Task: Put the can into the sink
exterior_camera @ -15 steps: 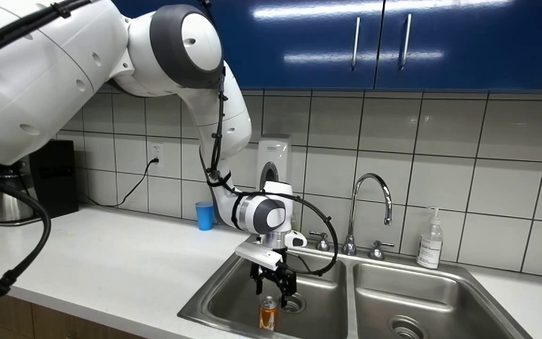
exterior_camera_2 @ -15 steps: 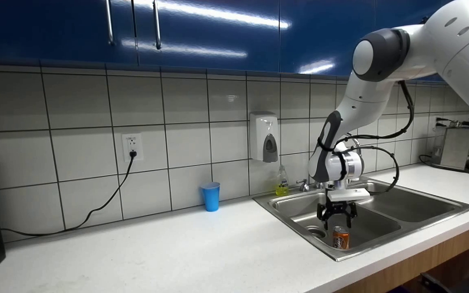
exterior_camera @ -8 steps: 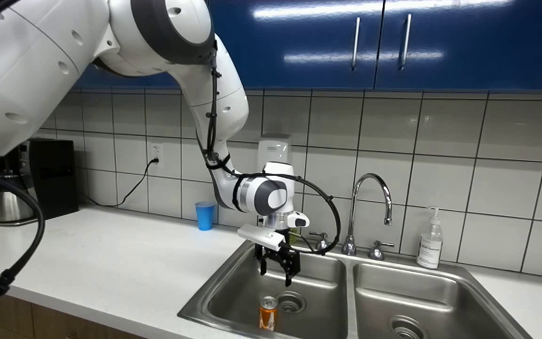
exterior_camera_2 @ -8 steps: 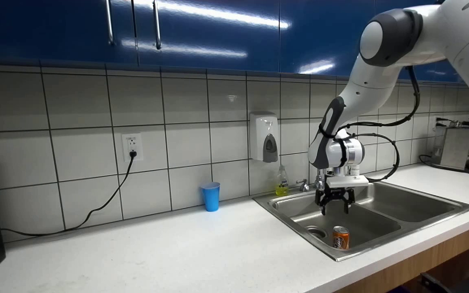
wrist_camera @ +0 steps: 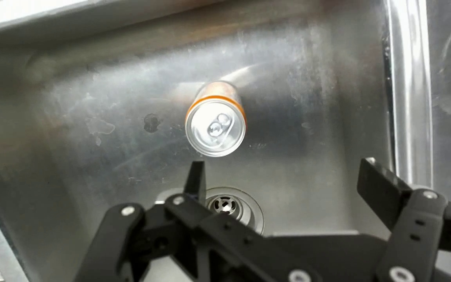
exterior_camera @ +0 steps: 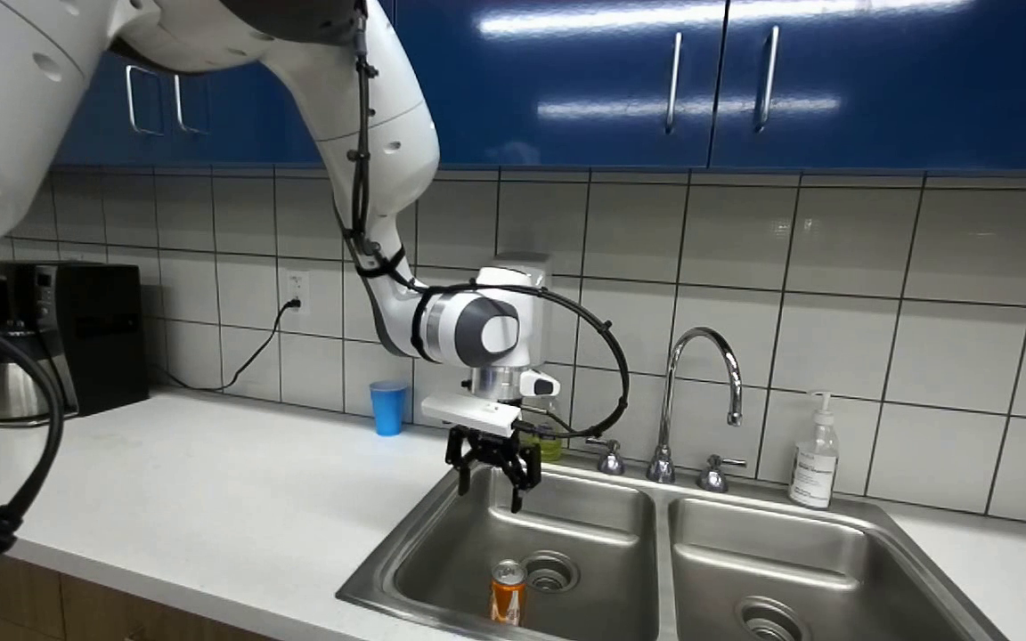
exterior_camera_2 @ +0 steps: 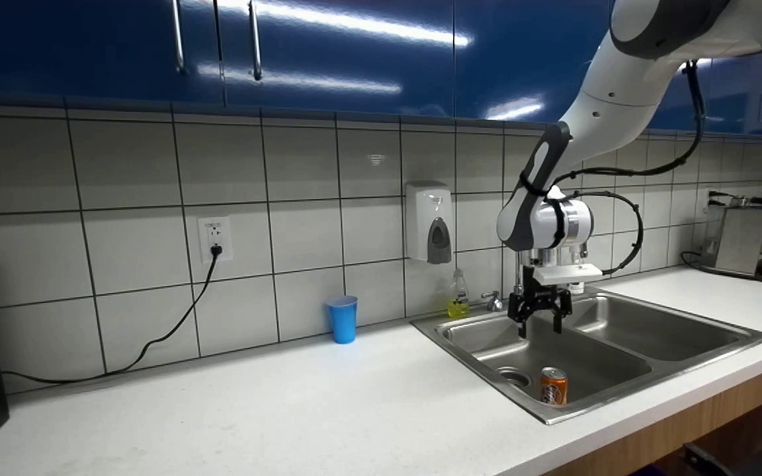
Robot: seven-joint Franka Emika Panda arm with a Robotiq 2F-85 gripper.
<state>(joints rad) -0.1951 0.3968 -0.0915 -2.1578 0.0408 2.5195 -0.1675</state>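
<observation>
Gripper (exterior_camera: 490, 497) risen since earlier frames, higher and farther left in both exterior views. I observe fingers (wrist_camera: 382, 192) wide apart, holding nothing. Can (wrist_camera: 215, 129) upright on floor of sink (exterior_camera: 663, 570), left basin, low in both exterior views; drain (exterior_camera: 552, 572) just beside. Blue cup (exterior_camera_2: 343, 320) on countertop (exterior_camera_2: 275, 410), left of frame centre.

can (exterior_camera: 508, 595) in sink (exterior_camera: 665, 561), near a drain (exterior_camera: 552, 572)

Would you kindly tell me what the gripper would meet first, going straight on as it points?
Probably the sink floor: the gripper points down, and the can seems off its line, though depth is unclear.
</observation>
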